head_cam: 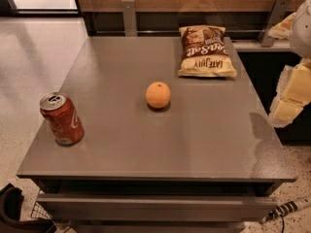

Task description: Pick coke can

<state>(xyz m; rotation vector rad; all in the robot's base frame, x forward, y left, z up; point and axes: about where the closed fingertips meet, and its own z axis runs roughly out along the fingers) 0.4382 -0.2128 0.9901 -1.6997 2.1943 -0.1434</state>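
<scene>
The coke can [61, 119] is a red can with white lettering and a silver top. It stands upright near the front left corner of the grey table [204, 140]. My gripper [287, 108] hangs at the far right edge of the view, beyond the table's right side and far from the can. It holds nothing that I can see.
A round orange fruit [158, 94] lies near the table's middle. A brown and yellow chip bag [205, 51] lies flat at the back right. A wooden wall with metal brackets [129, 14] runs behind the table. A dark object [10, 208] sits on the floor at the front left.
</scene>
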